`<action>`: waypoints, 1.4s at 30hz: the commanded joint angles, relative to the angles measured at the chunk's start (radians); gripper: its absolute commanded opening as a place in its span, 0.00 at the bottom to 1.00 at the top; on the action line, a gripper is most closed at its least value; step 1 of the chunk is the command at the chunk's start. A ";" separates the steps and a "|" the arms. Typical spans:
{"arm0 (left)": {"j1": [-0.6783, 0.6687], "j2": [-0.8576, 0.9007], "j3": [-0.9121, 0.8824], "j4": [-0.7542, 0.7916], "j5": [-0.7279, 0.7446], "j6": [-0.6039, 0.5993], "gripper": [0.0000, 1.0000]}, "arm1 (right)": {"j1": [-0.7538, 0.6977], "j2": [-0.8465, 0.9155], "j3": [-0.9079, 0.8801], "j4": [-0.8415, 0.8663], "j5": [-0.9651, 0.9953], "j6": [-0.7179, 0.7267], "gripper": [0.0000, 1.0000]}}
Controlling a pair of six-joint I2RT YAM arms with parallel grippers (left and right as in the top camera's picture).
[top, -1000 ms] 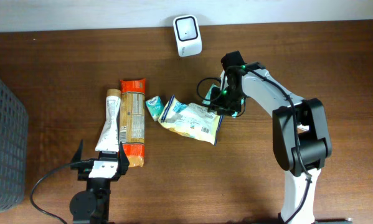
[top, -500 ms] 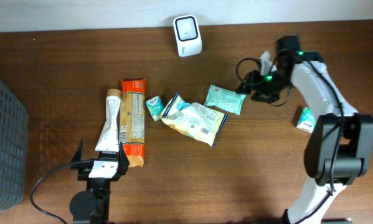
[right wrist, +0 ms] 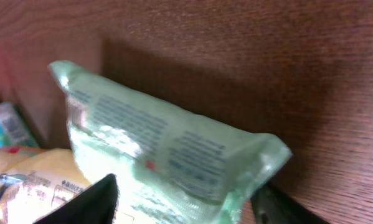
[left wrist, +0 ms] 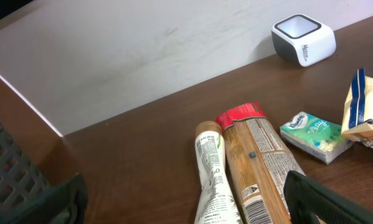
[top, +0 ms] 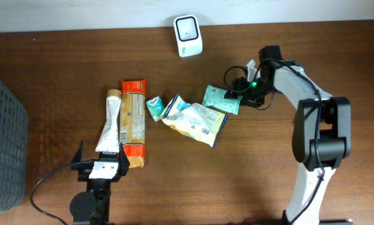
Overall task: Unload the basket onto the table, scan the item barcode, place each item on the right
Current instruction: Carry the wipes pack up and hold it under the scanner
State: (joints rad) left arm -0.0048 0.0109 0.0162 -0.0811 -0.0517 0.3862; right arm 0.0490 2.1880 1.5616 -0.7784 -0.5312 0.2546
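The left gripper sits well above the table with fingers spread wide, while the right gripper reaches leftward, fingers parted.

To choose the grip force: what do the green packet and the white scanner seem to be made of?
The green packet is likely thin plastic film with a glossy finish: it shows bright highlights, wrinkles and a flat sealed edge. The white scanner is probably hard moulded plastic, smooth, with rounded corners.
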 commanded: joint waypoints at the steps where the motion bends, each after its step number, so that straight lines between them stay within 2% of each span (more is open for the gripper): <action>1: 0.006 -0.005 -0.007 0.002 0.004 0.012 0.99 | 0.024 0.093 -0.014 0.002 0.098 0.055 0.31; 3: 0.006 -0.005 -0.007 0.002 0.004 0.012 0.99 | 0.021 0.097 -0.014 0.005 0.098 0.061 0.07; 4: 0.006 -0.005 -0.007 0.002 0.004 0.012 0.99 | 0.021 0.097 -0.014 0.006 0.098 0.061 0.04; 7: 0.006 -0.005 -0.007 0.002 0.004 0.012 0.99 | 0.021 0.096 -0.011 0.016 0.037 0.032 0.04; 8: 0.006 -0.005 -0.007 0.002 0.004 0.012 0.99 | 0.020 0.087 0.007 0.019 -0.075 -0.049 0.04; 11: 0.006 -0.005 -0.007 0.002 0.004 0.013 0.99 | 0.018 0.019 0.028 0.006 -0.240 -0.174 0.04; 13: 0.006 -0.005 -0.007 0.002 0.004 0.013 0.99 | 0.007 -0.093 0.028 -0.022 -0.325 -0.236 0.04; 22: 0.006 -0.005 -0.007 0.002 0.004 0.012 0.99 | -0.016 -0.495 0.028 -0.085 -0.301 -0.255 0.04; 28: 0.006 -0.005 -0.007 0.002 0.004 0.012 0.99 | -0.016 -0.573 0.028 -0.085 -0.198 -0.254 0.04; 30: 0.006 -0.005 -0.007 0.002 0.004 0.013 0.99 | 0.007 -0.572 0.028 -0.060 -0.099 -0.254 0.04; 32: 0.006 -0.005 -0.007 0.002 0.004 0.012 0.99 | 0.072 -0.571 0.028 0.020 0.113 -0.225 0.04; 35: 0.006 -0.005 -0.007 0.002 0.004 0.012 0.99 | 0.219 -0.546 0.028 0.225 0.620 -0.238 0.04; 36: 0.006 -0.005 -0.007 0.002 0.004 0.012 0.99 | 0.258 -0.521 0.028 0.311 0.719 -0.301 0.04; 37: 0.006 -0.005 -0.007 0.002 0.004 0.012 0.99 | 0.299 -0.471 0.028 0.456 0.806 -0.423 0.04; 41: 0.006 -0.005 -0.007 0.002 0.004 0.012 0.99 | 0.340 -0.330 0.028 0.815 0.880 -0.704 0.04; 42: 0.006 -0.005 -0.007 0.002 0.004 0.012 0.99 | 0.344 -0.273 0.028 0.946 0.880 -0.813 0.04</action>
State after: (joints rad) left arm -0.0048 0.0101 0.0162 -0.0807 -0.0513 0.3862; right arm 0.3817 1.8301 1.5879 0.0246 0.2497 -0.3031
